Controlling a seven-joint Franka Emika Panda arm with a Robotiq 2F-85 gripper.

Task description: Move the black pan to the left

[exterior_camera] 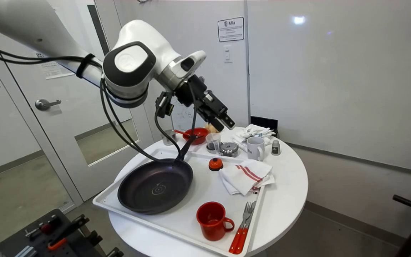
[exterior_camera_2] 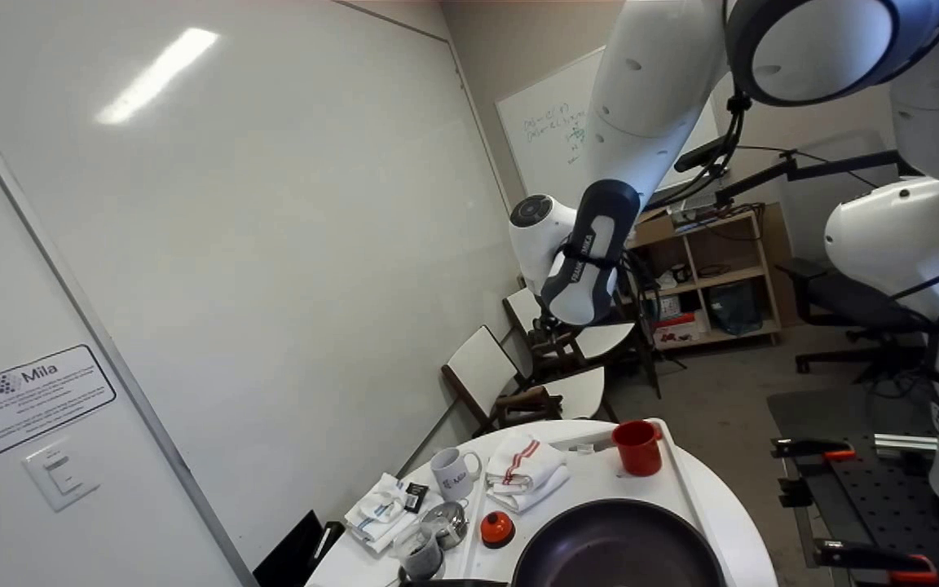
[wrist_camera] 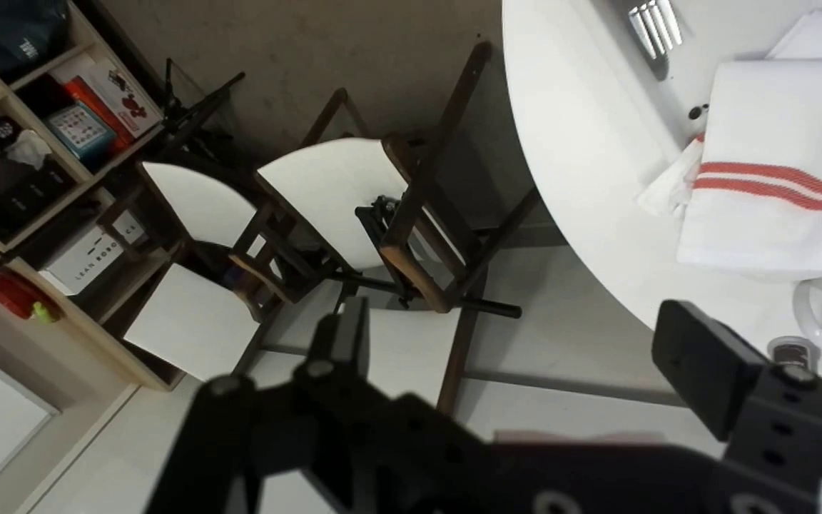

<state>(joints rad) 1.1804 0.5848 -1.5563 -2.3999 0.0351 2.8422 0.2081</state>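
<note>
The black pan (exterior_camera: 155, 187) lies on the left part of a white tray in an exterior view, its handle pointing to the back of the table. It also shows in an exterior view (exterior_camera_2: 620, 546), cut off by the bottom edge. The pan is out of the wrist view. My gripper (exterior_camera: 225, 125) is raised above the table, to the right of the pan and apart from it. In the wrist view the gripper (wrist_camera: 514, 335) has its fingers wide apart with nothing between them. In an exterior view the arm mostly hides the gripper.
The white tray (exterior_camera: 177, 228) also holds a red mug (exterior_camera: 212, 221), a fork and knife (exterior_camera: 243, 228), a striped towel (exterior_camera: 244, 176) and an orange-red knobbed item (exterior_camera: 215, 164). Behind it stand a red bowl (exterior_camera: 199, 135), a clear glass (exterior_camera: 213, 142), a metal tin (exterior_camera: 229, 149) and a white mug (exterior_camera: 255, 148).
</note>
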